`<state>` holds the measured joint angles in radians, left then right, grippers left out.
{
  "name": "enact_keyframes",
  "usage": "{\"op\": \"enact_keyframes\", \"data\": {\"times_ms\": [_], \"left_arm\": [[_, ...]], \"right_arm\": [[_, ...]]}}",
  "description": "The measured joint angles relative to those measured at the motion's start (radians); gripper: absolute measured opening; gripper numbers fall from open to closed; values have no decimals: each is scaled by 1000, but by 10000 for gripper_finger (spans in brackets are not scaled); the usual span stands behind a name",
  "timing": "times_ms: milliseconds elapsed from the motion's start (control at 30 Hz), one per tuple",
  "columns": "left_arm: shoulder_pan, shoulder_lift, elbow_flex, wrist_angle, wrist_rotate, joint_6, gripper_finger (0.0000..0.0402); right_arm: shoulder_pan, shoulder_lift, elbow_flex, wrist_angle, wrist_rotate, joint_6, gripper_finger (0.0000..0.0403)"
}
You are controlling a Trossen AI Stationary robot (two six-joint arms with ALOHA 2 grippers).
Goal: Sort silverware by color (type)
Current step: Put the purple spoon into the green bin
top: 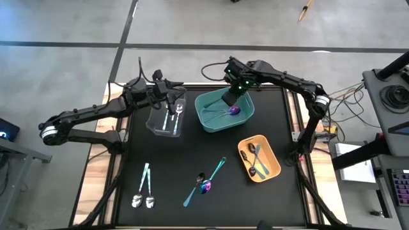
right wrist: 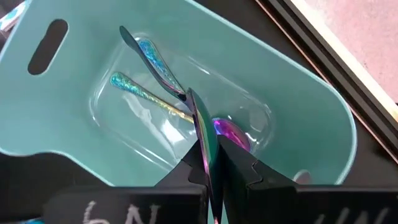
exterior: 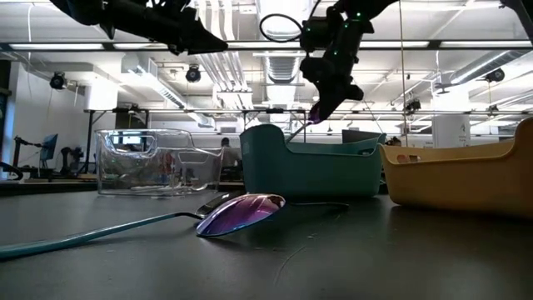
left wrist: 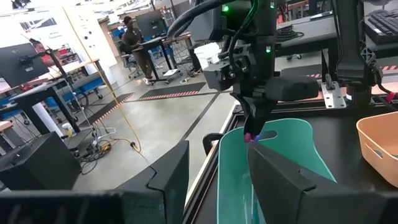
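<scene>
Hanging over the teal bin (top: pixel 246 115) at the table's far side, right gripper (top: pixel 230 99) clenched on an iridescent spoon (right wrist: pixel 208 155), bowl nipped between the fingers, handle down inside the bin beside two more iridescent pieces (right wrist: pixel 149 81). Poised above the clear bin (top: pixel 156 124) with its silver spoons (top: pixel 172 116), left gripper (top: pixel 174 94) parted and grasping nothing. Lying on the black table (top: pixel 172 172): two silver spoons (top: pixel 144 191) near the front left, teal-handled and iridescent utensils (top: pixel 206 182) mid-front, dark spoons (top: pixel 255 160) in the orange bin (top: pixel 273 167).
</scene>
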<state>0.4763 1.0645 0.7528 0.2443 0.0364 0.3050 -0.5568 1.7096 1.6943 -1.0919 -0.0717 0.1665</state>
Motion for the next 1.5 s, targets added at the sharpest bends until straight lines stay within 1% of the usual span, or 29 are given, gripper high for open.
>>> {"op": "enact_keyframes", "data": {"times_ms": [467,967,1033,1500], "left_arm": [[0,0,-2,-7,2,-19,145],[0,0,-2,-7,2,-30,145],[0,0,-2,-7,2,-30,146],[0,0,-2,-7,1,-31,146]], "right_arm": [[27,40,-22,36,0,19,9],[29,41,-81,83,8,43,12],[29,41,-82,84,21,44,12],[29,41,-83,93,22,44,13]]}}
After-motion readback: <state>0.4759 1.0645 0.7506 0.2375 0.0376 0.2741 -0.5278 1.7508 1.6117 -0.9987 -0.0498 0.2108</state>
